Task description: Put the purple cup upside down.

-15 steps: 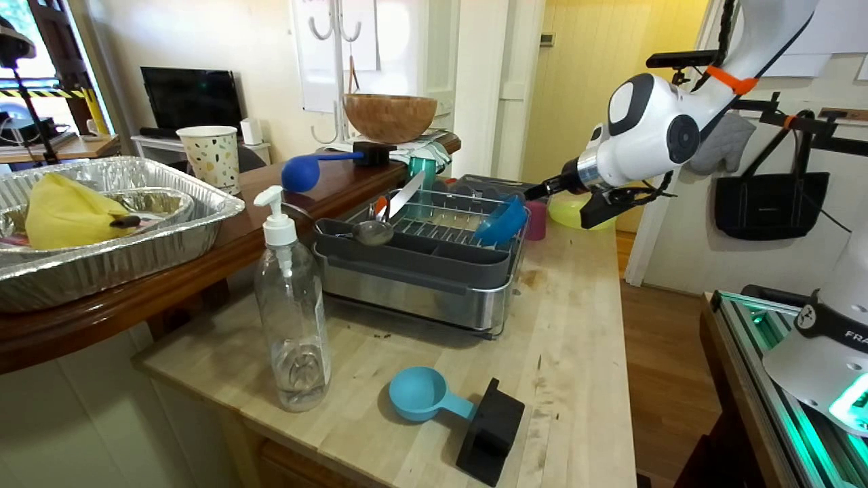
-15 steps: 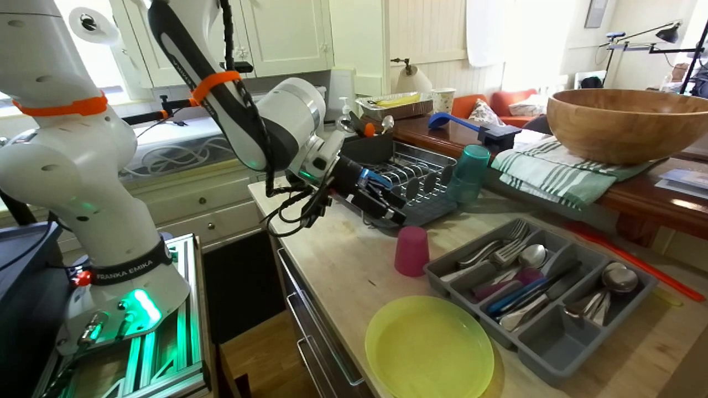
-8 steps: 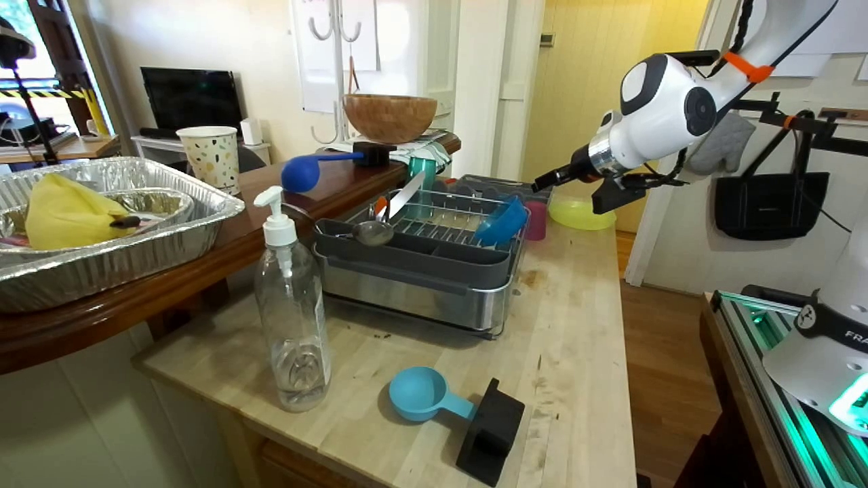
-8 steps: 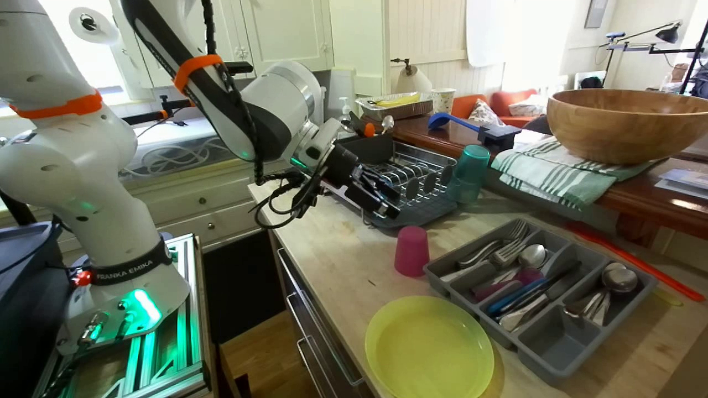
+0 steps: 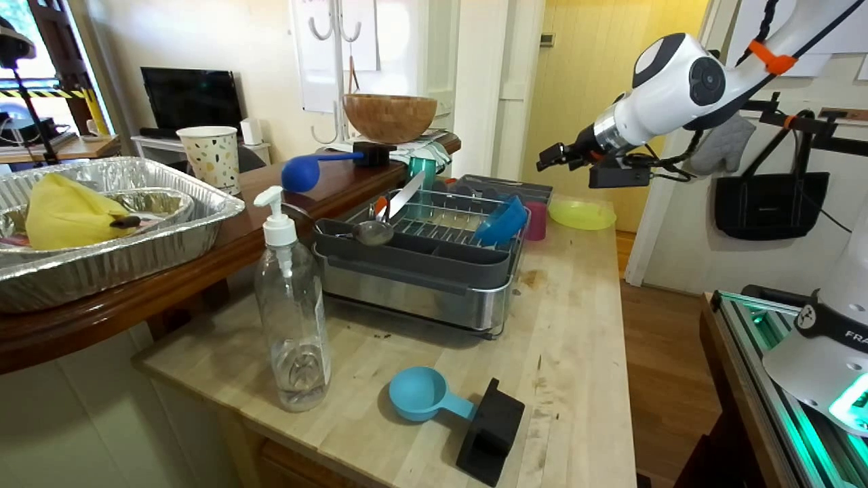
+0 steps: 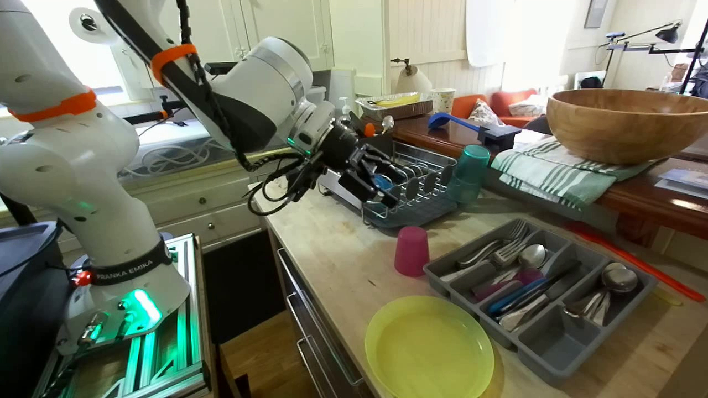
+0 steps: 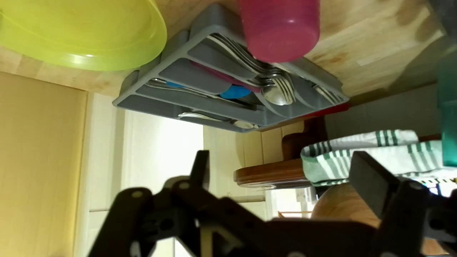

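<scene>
The purple cup (image 6: pixel 412 252) stands on the worktop (image 6: pixel 343 260) just beside the cutlery tray (image 6: pixel 569 340), off the corner toward the robot base (image 6: pixel 119 301); whether the 2 touch I cannot tell. Its narrow, closed end faces up, so it looks mouth down, and I judge the goal met.

It should handle as light and fairly stiff: plain plastic, unlikely to break, easily tipped or nudged along. The smooth wall may be a little slippery. If it needed lifting, I would take it by 2 opposite sides of the wall, at mid-height or lower, since the taper narrows upward and a high pinch could ride off. A gentle squeeze ought to do; too much force might bend the open rim. Neither contact spot should fall in the tight space toward the tray.

The gripper (image 7: pixel 282 160) hangs higher than the tray, on its robot side, apart from the cup, its 2 fingers (image 7: pixel 369 184) spread wide with nothing between them.

The yellow dish (image 6: pixel 431 348) lies just beside the tray, also on its robot side. The dish rack (image 5: pixel 420 301) and the teal tumbler (image 6: pixel 469 174) stand past the tray's fork end. Higher than the tray, across it from the robot, the wooden bowl (image 6: pixel 625 130) sits on the striped towel (image 6: pixel 569 171).
</scene>
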